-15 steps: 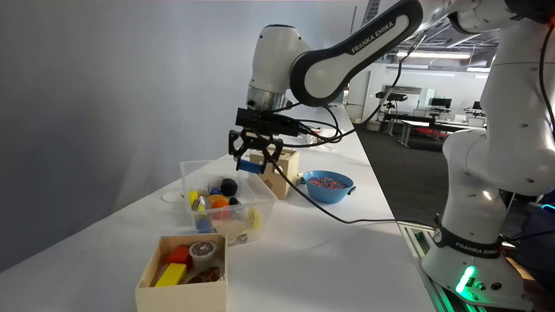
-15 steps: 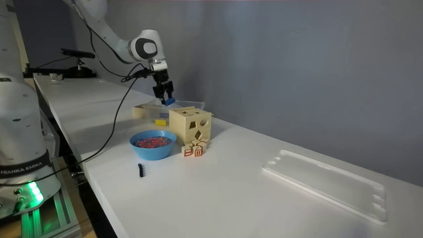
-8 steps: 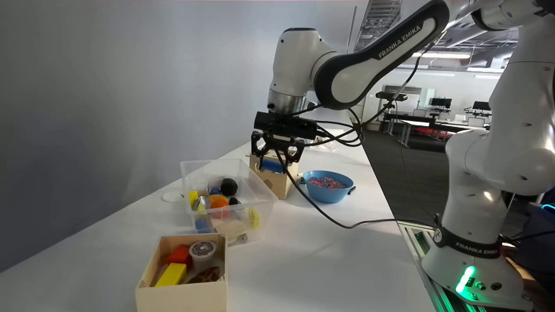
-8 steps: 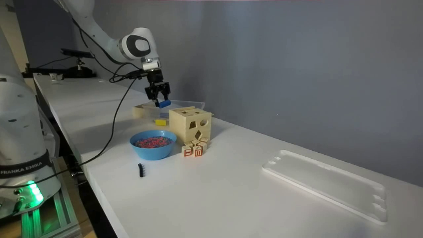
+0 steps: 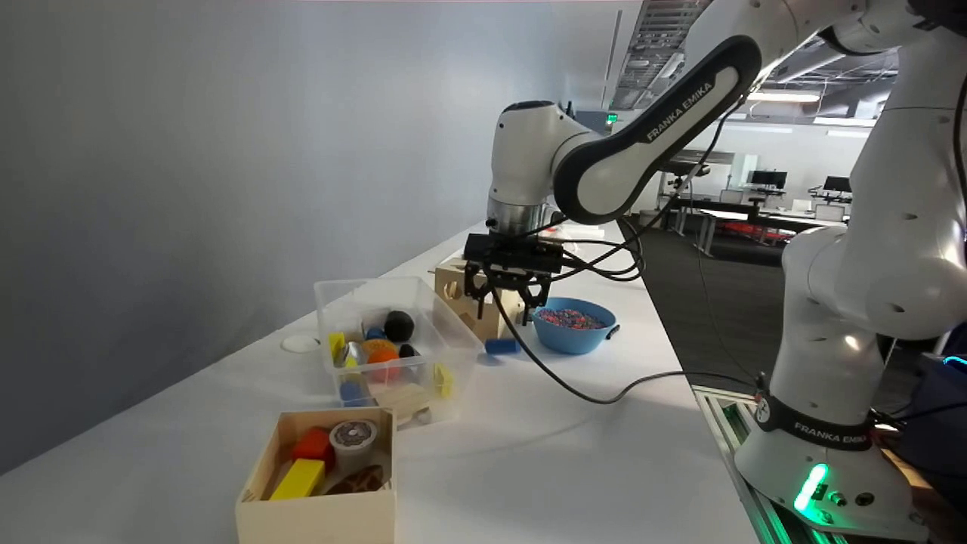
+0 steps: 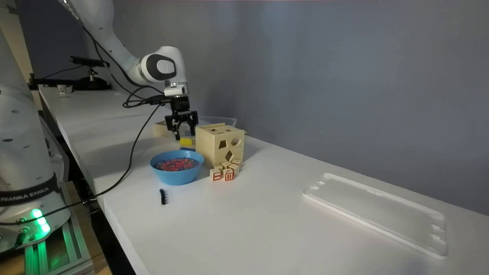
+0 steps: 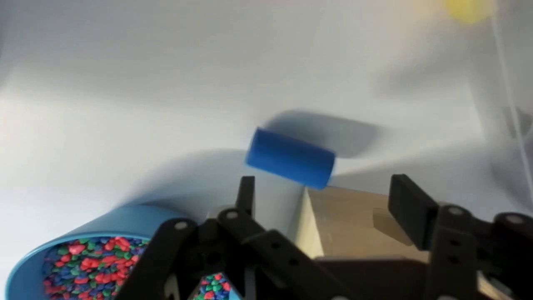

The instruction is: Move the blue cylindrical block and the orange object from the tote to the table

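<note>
- Near the tote (image 5: 451, 331), at its three o'clock in an exterior view, the blue cylindrical block (image 5: 502, 346) lies on its side upon the bench (image 5: 582, 461).
- Above this block, at its twelve o'clock, hangs the gripper (image 5: 504, 316); its jaws are spread wide, and their tips are apart from the block.
- In the wrist view, the block lies between ten and eleven o'clock from the middle of the gap between the jaws.
- Inside the tote, together with yellow and blue pieces (image 5: 337, 345), rests the orange object (image 5: 382, 354), of a shape difficult to tell, with a black ball (image 5: 399, 326) at its one o'clock.
- At two o'clock of the tote, in an exterior view, stands a wooden box with cut-out holes (image 5: 489, 329); whether it touches the block, I cannot tell with certainty.
- At eight o'clock from the block, in the wrist view, a blue bowl (image 7: 129, 221) contains small grains (image 7: 89, 266), red, blue and green.
- At seven o'clock of the tote, in an exterior view, an open wooden box (image 5: 317, 521) carries a red piece (image 5: 314, 446), a yellow bar (image 5: 299, 479) and a whitish cup (image 5: 353, 453).
</note>
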